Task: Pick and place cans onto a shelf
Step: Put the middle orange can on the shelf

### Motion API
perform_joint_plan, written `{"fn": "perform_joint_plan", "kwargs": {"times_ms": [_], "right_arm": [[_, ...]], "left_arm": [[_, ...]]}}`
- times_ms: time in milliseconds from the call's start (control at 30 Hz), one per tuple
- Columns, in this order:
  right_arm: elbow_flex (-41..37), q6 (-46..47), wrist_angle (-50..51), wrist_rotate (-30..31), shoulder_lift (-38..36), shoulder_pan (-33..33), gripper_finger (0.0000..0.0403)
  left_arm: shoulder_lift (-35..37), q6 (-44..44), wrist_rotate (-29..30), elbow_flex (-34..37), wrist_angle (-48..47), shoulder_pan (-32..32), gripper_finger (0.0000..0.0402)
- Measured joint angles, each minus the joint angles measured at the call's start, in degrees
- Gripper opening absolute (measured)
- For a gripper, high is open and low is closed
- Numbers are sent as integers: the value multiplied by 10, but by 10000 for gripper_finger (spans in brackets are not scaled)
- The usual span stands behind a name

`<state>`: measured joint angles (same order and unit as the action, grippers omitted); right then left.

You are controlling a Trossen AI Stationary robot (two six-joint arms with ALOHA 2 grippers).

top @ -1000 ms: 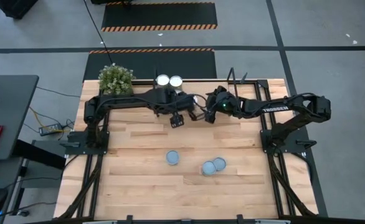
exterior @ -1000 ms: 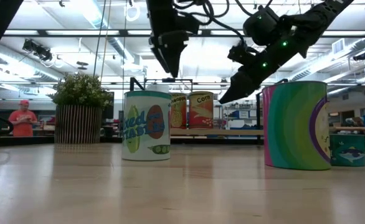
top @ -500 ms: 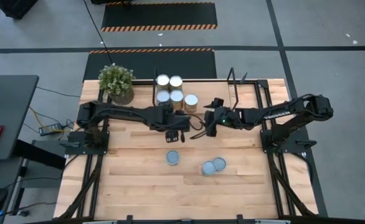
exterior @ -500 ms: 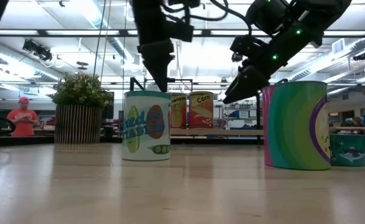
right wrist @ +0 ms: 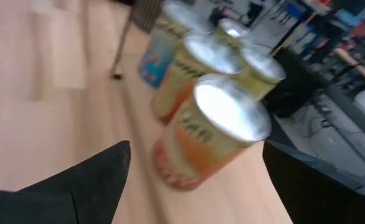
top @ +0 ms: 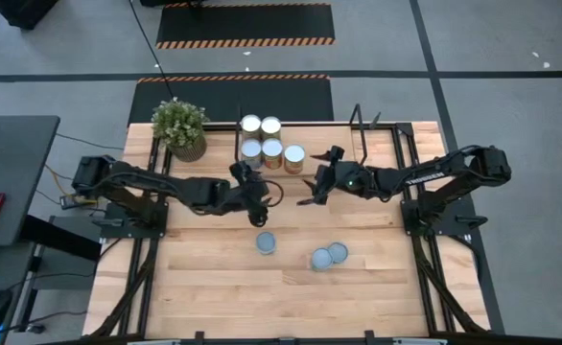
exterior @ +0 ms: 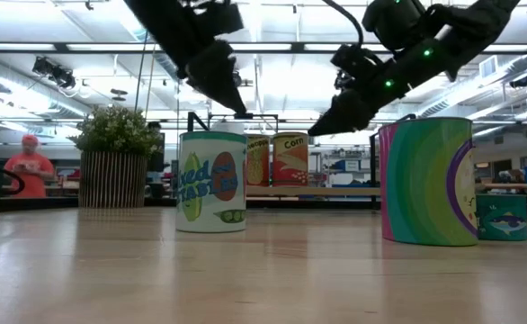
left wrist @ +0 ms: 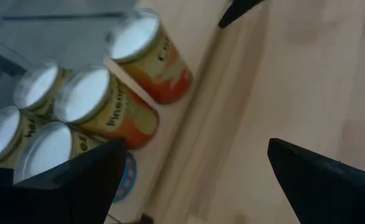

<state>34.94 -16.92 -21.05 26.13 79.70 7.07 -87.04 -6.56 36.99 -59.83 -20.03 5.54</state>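
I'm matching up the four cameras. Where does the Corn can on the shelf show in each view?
High view: corn can, rightmost in its group.
Low view: middle background, orange label.
Left wrist view: the one set apart from four.
Right wrist view: the nearest one.
Shared landmark: neighbouring can beside it.

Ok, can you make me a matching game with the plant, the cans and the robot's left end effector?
Things:
1. plant
2. five cans
3. three cans
4. left end effector

Places:
A. loose on the table, in front of the arms
B. standing together on the shelf
C. at the table's back left corner
D. up in the air, open, just in front of the shelf

Pairs: 1-C, 2-B, 3-A, 4-D
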Motion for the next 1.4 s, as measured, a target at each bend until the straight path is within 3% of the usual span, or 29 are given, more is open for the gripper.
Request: {"fn": "perform_joint_plan", "kwargs": {"times_ms": [233, 500, 733, 800, 1000, 1400], "right_arm": [[7, -6, -20, 7, 26, 24, 373], [40, -48, -17, 117, 94, 1, 373], [93, -70, -35, 139, 165, 13, 373], [112, -73, -28, 168, 178, 20, 373], [147, -72, 3, 167, 168, 41, 373], [164, -84, 13, 144, 173, 50, 373]], "left_arm": [[35, 103, 2, 122, 261, -9, 396], [104, 144, -43, 202, 376, -34, 396], [139, 129, -63, 256, 457, -54, 396], [141, 108, -59, 272, 464, -59, 396], [140, 43, -46, 273, 447, -68, 396], [139, 43, -33, 272, 418, -66, 396]]}}
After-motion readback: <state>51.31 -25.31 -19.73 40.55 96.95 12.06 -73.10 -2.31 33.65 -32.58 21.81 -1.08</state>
